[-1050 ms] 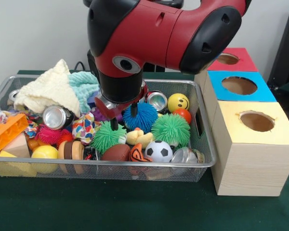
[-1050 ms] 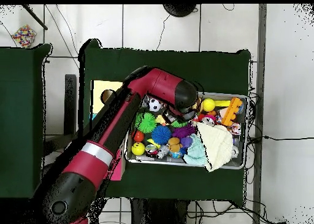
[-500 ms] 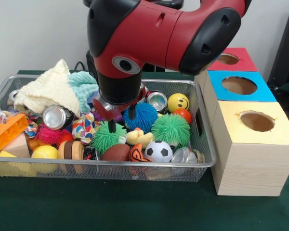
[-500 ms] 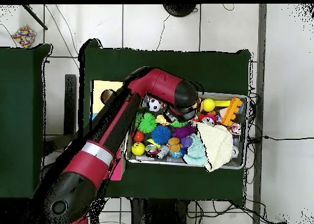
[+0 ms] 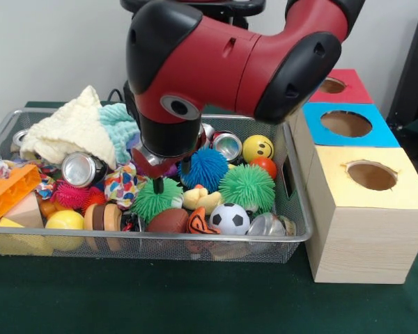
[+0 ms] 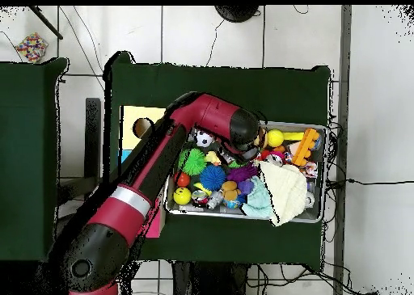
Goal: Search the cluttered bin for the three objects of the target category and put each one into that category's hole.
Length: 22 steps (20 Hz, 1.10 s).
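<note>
My gripper point(image 5: 171, 175) hangs open inside the wire bin point(image 5: 292, 202), with nothing between its fingers. One fingertip point(image 5: 157, 185) touches the top of a green spiky ball point(image 5: 155, 200); the other sits at the left edge of a blue spiky ball point(image 5: 209, 167). Close by lie a second green spiky ball point(image 5: 246, 186), a yellow duck point(image 5: 199, 199), a soccer ball point(image 5: 230, 218), a brown football point(image 5: 168, 221), a smiley ball point(image 5: 258, 147) and shiny cans point(image 5: 81, 169) point(image 5: 227, 145). From overhead the arm's wrist point(image 6: 242, 128) hides the gripper above the bin point(image 6: 318, 217).
Three boxes with round holes stand right of the bin: yellow point(image 5: 370, 175), blue point(image 5: 345, 124), red point(image 5: 330, 85). Cream point(image 5: 73, 129) and teal point(image 5: 120, 120) cloths pile at the bin's back left. An orange brick point(image 5: 10, 191) and yellow ball point(image 5: 65, 220) lie front left.
The gripper has sunk a little and shifted left in the front view, down onto the left green spiky ball. The toys have not moved.
</note>
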### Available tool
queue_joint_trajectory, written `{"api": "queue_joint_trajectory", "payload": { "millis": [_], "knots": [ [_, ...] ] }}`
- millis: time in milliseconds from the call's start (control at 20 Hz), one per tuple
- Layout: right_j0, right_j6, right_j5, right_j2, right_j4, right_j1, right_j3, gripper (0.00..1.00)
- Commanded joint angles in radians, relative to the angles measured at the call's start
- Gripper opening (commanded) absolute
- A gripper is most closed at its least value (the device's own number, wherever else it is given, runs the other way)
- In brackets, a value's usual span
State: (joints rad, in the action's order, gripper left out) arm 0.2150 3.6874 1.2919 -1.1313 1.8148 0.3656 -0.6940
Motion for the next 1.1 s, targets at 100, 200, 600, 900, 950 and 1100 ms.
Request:
{"api": "queue_joint_trajectory", "payload": {
  "millis": [100, 200, 600, 900, 950, 1100],
  "knots": [
    [-0.018, -0.008, -0.061, 0.074, -0.009, 0.079, 0.056, 1.00],
    [-0.019, -0.019, -0.064, 0.075, -0.014, 0.072, 0.051, 1.00],
    [-0.027, -0.091, -0.131, 0.098, -0.043, 0.045, 0.031, 1.00],
    [-0.030, -0.181, -0.257, 0.122, -0.103, -0.039, -0.008, 1.00],
    [-0.030, -0.190, -0.281, 0.114, -0.101, -0.039, -0.015, 1.00],
    [-0.030, -0.181, -0.276, 0.108, -0.081, -0.027, -0.007, 1.00]
  ]
}}
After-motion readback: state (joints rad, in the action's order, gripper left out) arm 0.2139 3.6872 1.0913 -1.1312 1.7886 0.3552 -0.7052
